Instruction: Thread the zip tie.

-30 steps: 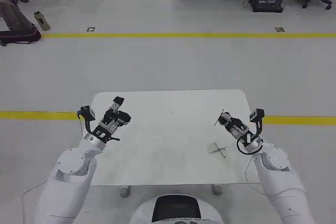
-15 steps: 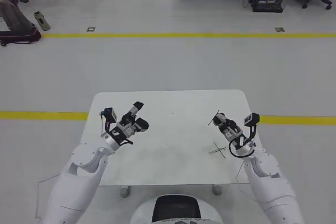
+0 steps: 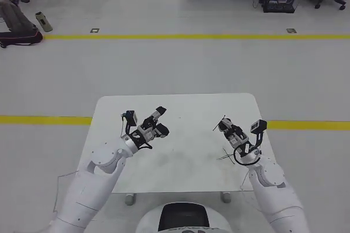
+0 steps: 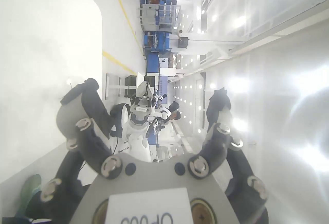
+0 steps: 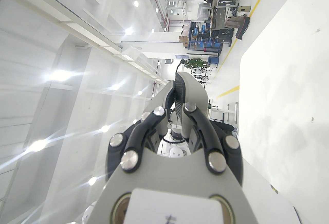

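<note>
White rectangular table (image 3: 181, 110), loose black zip ties (image 3: 226, 155) near its right edge | my left gripper (image 3: 162, 120) above table, fingers wide | right gripper (image 3: 224, 124) pinches thin black zip tie (image 3: 219, 122)

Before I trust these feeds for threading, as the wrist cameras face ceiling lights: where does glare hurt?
Left wrist view: heavy haze and starburst flares whiten the scene around the open left gripper. Right wrist view: light streaks on one side, yet the right gripper and its zip tie stand out dark. Top view: even light, no glare on the table.
</note>
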Motion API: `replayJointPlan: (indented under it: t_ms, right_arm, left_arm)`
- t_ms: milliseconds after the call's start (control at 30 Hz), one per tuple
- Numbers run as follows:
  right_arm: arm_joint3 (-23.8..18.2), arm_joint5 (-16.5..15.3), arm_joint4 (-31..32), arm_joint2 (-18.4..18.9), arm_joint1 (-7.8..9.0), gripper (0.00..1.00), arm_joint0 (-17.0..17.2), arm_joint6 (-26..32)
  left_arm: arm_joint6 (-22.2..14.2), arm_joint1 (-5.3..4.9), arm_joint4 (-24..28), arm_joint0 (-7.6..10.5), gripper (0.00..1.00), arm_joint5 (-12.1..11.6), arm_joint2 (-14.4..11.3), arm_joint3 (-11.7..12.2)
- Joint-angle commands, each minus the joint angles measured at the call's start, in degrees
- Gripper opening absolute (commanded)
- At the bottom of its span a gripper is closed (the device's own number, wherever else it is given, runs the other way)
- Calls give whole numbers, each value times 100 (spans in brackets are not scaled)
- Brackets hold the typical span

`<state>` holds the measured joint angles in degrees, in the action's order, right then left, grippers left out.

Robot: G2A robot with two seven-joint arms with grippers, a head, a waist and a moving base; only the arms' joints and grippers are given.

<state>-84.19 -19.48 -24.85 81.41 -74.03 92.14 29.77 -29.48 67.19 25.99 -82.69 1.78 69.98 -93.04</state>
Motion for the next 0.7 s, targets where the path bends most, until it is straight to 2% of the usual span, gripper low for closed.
replayJointPlan:
  t_ms: [0, 133, 233, 300, 467, 500, 667]
  right_arm:
    - [-24, 0, 41, -9, -2, 0, -7, -42]
    - [-177, 0, 229, -276, -57, 0, 12, -391]
    - [-221, 0, 239, -499, -137, 0, 36, -800]
    - [-268, 0, 279, -650, -199, 0, 50, -1051]
    - [-228, 0, 350, -836, -326, 0, 49, -1433]
    - [-210, 0, 402, -845, -335, 0, 35, -1449]
    - [-210, 0, 402, -845, -335, 0, 35, -1449]
  left_arm:
    - [49, 3, 38, -9, 100, -22, 2, 1]
    - [74, 22, 64, 10, 100, -177, -122, 51]
    - [97, 78, 70, 183, 100, -294, -414, 224]
    - [138, 123, -30, 362, 100, -357, -641, 376]
    - [64, 214, 48, 665, 100, -459, -1026, 717]
    - [68, 227, 51, 717, 100, -459, -1074, 763]
    - [68, 227, 51, 717, 100, -459, -1074, 763]
